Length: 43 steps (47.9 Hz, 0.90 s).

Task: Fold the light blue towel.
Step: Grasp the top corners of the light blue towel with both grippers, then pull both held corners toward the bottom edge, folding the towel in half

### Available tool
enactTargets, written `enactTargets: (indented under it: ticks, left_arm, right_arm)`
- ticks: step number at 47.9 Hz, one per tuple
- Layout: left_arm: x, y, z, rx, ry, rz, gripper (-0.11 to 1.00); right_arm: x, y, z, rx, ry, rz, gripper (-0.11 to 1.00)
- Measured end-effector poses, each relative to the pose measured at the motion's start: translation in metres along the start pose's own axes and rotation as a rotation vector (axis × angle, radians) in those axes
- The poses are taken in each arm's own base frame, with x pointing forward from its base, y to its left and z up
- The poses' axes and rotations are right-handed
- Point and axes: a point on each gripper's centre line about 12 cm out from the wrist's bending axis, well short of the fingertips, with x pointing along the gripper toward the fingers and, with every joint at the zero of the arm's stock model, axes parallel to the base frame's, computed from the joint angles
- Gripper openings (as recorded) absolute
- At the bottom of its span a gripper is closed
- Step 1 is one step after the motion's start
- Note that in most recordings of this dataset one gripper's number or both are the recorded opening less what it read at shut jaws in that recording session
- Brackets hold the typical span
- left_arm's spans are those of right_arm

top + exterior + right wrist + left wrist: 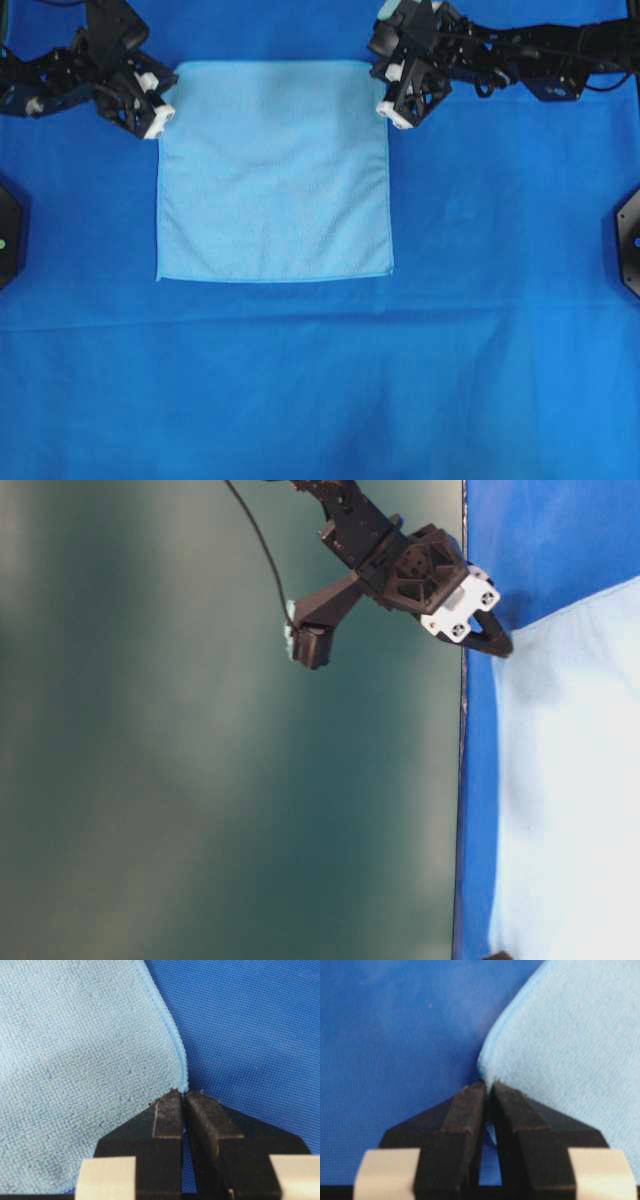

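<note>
- Light blue towel (pixel 274 170): spread flat as a near-square in the upper middle of the overhead view, on the royal-blue table cover (pixel 320 380); hem visible all round, the two near corners lying free.
- Far-left corner of the towel, overhead view: caught at the tip of the left gripper (pixel 160 118), which comes in from the upper left.
- Left wrist view: left gripper (pixel 488 1089) with black fingers (pixel 465 1115) pressed together, the towel's rounded corner (pixel 560 1050) pinched between the tips, a sliver of pale cloth showing in the narrow slot below.
- Far-right corner, overhead view: met by the right gripper (pixel 392 112), reaching in from the upper right.
- Right wrist view: right gripper (pixel 183 1094) likewise closed tight, fingers (pixel 165 1120) clamped on the corner hem of the towel (pixel 80 1070), weave sharp and close.
- Table-level view: one gripper (pixel 495 640) angled down, tip touching the pale towel's (pixel 570 780) corner over the blue cover (pixel 540 540); which arm, cannot tell.
- Beyond the towel: black fixtures (pixel 628 240) at the left and right edges of the overhead view, well apart from the cloth.
</note>
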Motion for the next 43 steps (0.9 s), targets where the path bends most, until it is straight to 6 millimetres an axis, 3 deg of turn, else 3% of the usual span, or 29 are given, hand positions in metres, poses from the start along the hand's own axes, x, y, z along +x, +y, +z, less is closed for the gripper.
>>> enactTargets:
  ticks: [12,27,43]
  left_arm:
    - [-0.029,-0.008,0.026,0.019,-0.089,-0.022,0.02]
    - [-0.037,-0.017,0.018,0.042,-0.060,-0.049,0.02]
    - [-0.060,-0.062,0.001,0.148,0.039,-0.178,0.02]
  right_arm:
    - [-0.022,-0.002,0.018,0.001,-0.044,-0.007,0.03]
    - [-0.026,-0.001,0.015,0.003,-0.027,-0.006,0.03]
    - [-0.058,0.041,0.007,-0.060,0.022,0.071,0.03]
